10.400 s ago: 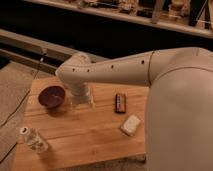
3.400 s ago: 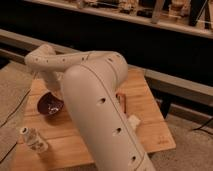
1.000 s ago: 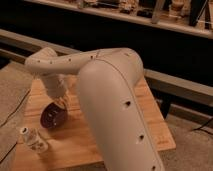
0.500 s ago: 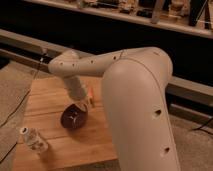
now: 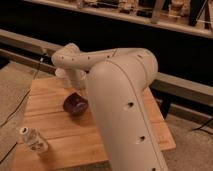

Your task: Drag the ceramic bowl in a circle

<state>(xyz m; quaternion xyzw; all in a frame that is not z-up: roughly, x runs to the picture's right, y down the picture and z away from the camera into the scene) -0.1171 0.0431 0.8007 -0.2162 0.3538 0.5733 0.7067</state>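
Wooden desk (image 5: 60, 130), dark room behind. Gripper (image 5: 79, 94) at ceramic bowl (image 5: 75, 104); fingers hidden, cannot tell grip. I fear bowl slipping free, or swept into bottle (image 5: 33, 141).

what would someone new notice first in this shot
The big white robot arm fills the middle and right of the view, bending down over a wooden table. Its pincer sits at the dark maroon ceramic bowl near the table's middle. A small bottle lies front-left.
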